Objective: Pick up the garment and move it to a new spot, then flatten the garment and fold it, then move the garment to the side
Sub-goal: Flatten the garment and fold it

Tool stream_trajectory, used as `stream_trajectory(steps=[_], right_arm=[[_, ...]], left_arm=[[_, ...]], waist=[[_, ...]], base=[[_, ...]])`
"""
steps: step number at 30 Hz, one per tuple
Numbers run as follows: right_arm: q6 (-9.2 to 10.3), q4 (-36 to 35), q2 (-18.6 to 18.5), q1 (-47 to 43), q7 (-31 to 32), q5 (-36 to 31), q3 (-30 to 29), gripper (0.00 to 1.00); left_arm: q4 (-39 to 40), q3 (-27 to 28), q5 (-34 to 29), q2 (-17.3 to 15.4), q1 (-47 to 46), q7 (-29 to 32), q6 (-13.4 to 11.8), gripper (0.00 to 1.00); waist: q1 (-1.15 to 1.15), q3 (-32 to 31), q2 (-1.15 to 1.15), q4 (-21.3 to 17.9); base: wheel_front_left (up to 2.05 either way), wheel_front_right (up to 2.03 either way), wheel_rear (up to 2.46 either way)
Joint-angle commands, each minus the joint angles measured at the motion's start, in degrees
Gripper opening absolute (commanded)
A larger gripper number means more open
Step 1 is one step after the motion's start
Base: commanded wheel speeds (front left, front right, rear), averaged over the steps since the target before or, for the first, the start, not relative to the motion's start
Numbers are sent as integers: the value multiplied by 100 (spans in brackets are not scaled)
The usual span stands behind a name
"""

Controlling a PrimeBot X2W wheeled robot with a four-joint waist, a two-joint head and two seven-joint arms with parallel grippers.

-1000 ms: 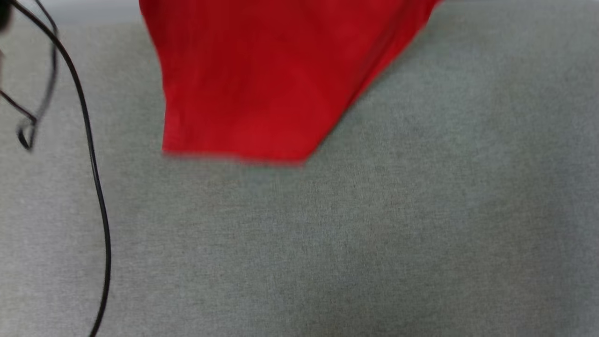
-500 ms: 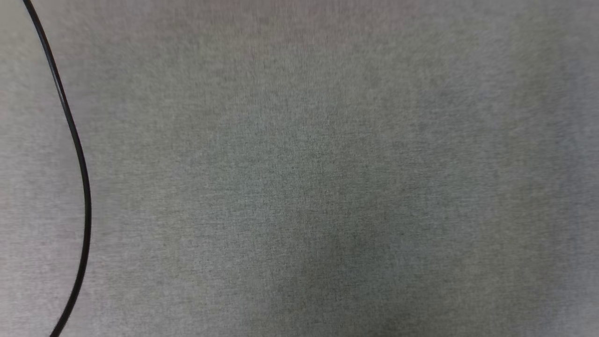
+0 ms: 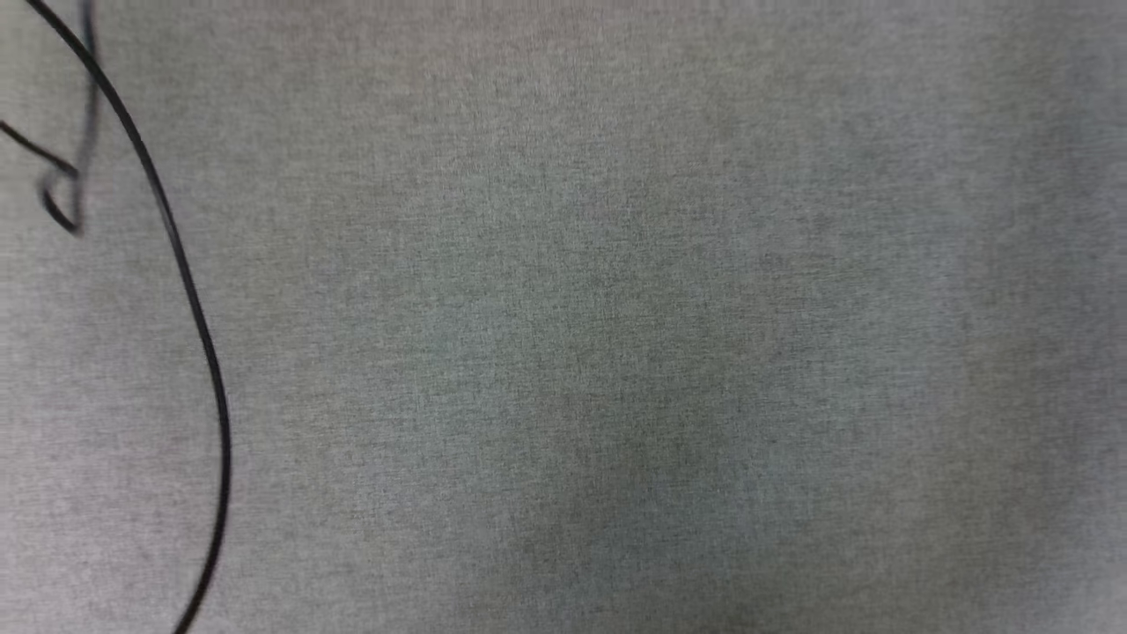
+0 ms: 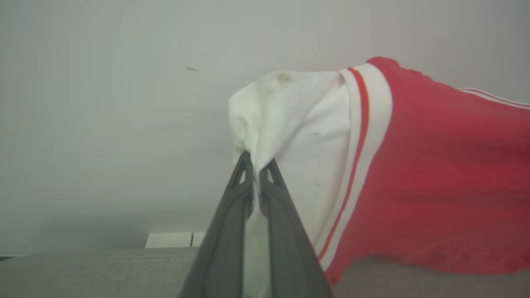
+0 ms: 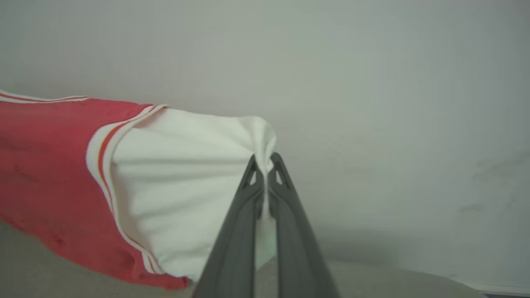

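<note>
On the jersey (image 4: 434, 165), red body cut off at the left wrist view's right edge; pinched white corner hidden between left gripper (image 4: 257, 159) fingers. Pale blocks (image 4: 174, 239) below-left of jersey: too blurred to identify. Black cable (image 3: 192, 291): both ends cut off.

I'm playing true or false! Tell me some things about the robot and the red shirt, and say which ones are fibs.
The left end effector pinches the jersey at a white panel. True.
The right end effector is wide open. False: it is shut on white fabric too.
The jersey is blue. False: it is red and white.
A black cable curves along the head view's left side. True.
</note>
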State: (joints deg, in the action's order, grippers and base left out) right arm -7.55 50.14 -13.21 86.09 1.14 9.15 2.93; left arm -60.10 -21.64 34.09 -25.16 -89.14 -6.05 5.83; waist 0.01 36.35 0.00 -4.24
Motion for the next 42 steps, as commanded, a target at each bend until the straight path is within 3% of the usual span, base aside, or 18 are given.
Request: stream_trajectory(steps=[1,10,22,29,42], right_arm=[[12,71,-5,-286,-97,135,60,0],[12,15,-59,-2408,-640,876,521,0],[14,-924,-256,-5553,-654,1549,547,0],[14,-1708,-78,-7012,-404,1517,100,0],[13,-3551,733,-9402,561,837,-1060,0]], left_arm=[[-96,60,118,8,257,-32,45,0],[-82,64,677,30,2386,-512,155,0],[1059,242,1220,-19,5573,-900,140,0],[1920,406,1380,100,7058,-919,-186,0],[3765,499,1664,88,9266,-644,-1090,0]], waist=[[-1,-136,0,-5],[-1,-941,0,-3],[-1,-2201,0,82],[-1,-2854,0,146],[-1,-3537,0,285]], base=[[0,0,0],[0,0,0],[0,0,0],[0,0,0],[0,0,0]])
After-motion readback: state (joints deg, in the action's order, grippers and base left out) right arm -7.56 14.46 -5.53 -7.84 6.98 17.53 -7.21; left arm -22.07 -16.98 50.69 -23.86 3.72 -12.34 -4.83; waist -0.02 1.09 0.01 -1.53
